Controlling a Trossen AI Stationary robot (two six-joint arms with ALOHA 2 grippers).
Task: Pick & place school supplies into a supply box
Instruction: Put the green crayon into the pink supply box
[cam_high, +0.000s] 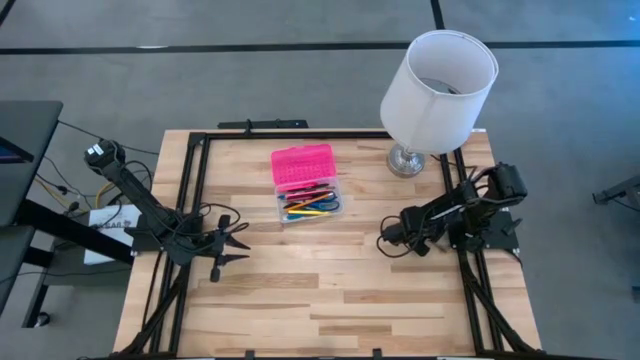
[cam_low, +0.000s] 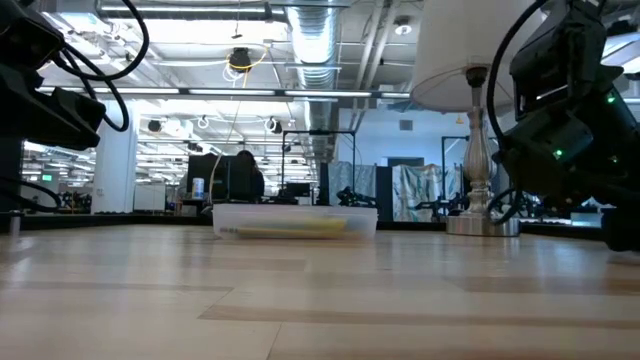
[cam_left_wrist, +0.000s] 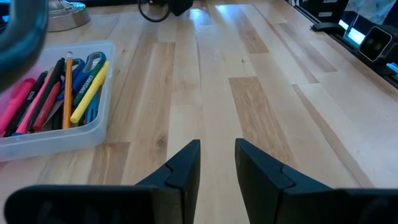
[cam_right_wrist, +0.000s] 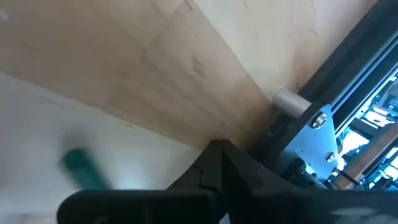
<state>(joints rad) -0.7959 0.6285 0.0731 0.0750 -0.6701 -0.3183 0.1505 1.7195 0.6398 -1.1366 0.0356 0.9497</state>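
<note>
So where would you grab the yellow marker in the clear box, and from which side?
Take the yellow marker mid-barrel, coming straight down from above: it lies on top of the other supplies in the open box, whose walls block any sideways approach.

- We see a grey floor (cam_high: 300, 70) with dark seams around the light wood table (cam_high: 330, 300).
- We note a white-shaded lamp (cam_high: 440, 90) on the table's far right corner.
- Open ceiling with a silver duct (cam_low: 315, 45) and strip lights; desks with monitors (cam_low: 215, 180) far behind.
</note>
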